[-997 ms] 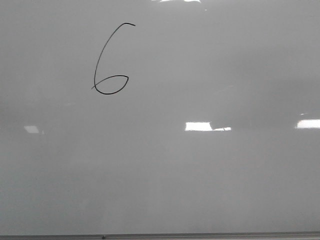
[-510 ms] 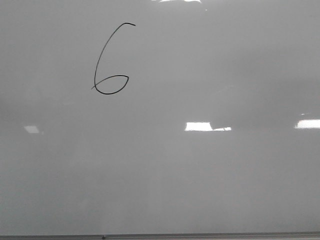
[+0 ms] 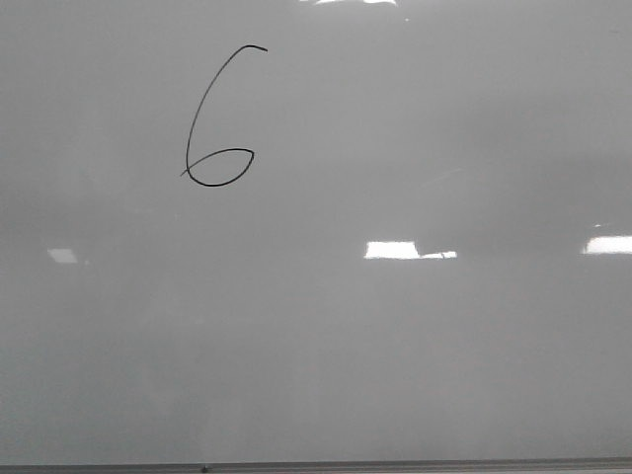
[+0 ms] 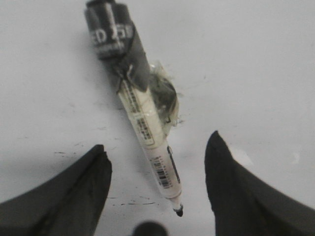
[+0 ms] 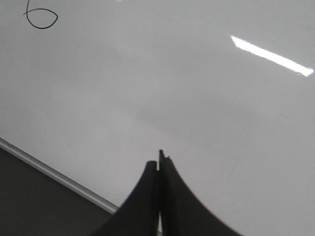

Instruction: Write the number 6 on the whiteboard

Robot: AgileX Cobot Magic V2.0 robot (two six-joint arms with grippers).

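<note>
The number 6 [image 3: 219, 118] is drawn in thin black line on the upper left of the whiteboard [image 3: 395, 346]; its loop also shows in the right wrist view [image 5: 41, 17]. Neither gripper shows in the front view. In the left wrist view my left gripper [image 4: 157, 157] is open, its dark fingers [image 4: 78, 191] spread wide. A white marker [image 4: 142, 118] with a black end and an uncapped black tip lies on the board between them, touching neither. My right gripper [image 5: 159, 164] is shut and empty over the board.
The whiteboard's thin frame edge [image 3: 316, 466] runs along the bottom of the front view. In the right wrist view the frame edge [image 5: 54, 174] borders a dark surface [image 5: 34, 206]. Bright light reflections [image 3: 392, 250] lie on the board.
</note>
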